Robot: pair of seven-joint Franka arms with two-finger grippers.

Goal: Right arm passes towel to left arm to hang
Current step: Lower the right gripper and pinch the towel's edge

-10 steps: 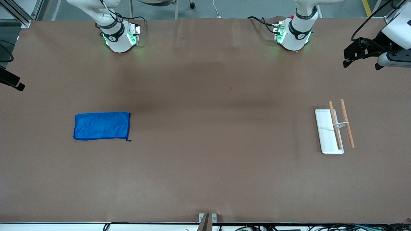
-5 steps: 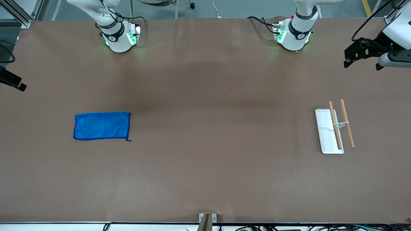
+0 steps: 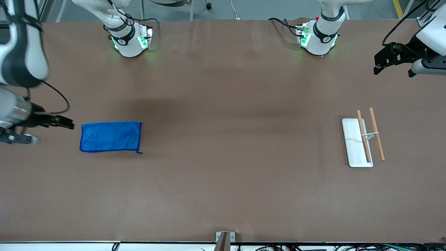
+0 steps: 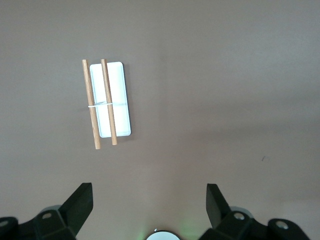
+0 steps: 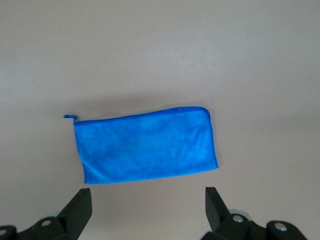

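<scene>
Two arms share the brown paper-covered bench (image 3: 223, 181), and in the front view the bright blue rectangular microfibre towel (image 3: 110, 136) lies flat toward the right arm's end, untouched. The right gripper (image 3: 64, 122) hangs just beside the towel's short edge, on the side away from the bench's middle. The left gripper (image 3: 383, 61) waits at its own end, well apart from the white rack tray with two wooden rods (image 3: 362, 141).

The left wrist view shows that gripper's (image 4: 149, 199) jaws spread wide and empty, with the rack (image 4: 106, 102) well ahead of them.

The right wrist view shows the right gripper (image 5: 148, 200) with jaws parted, holding nothing, and the towel (image 5: 145, 145) just ahead of the tips.

The approach to the pick looks to be in hand. Next the jaws need to come down over an edge and pinch it. The towel's long axis runs along the bench's length, in line with the gap between the jaws, its small corner tag (image 5: 70, 117) pointing away from them.
</scene>
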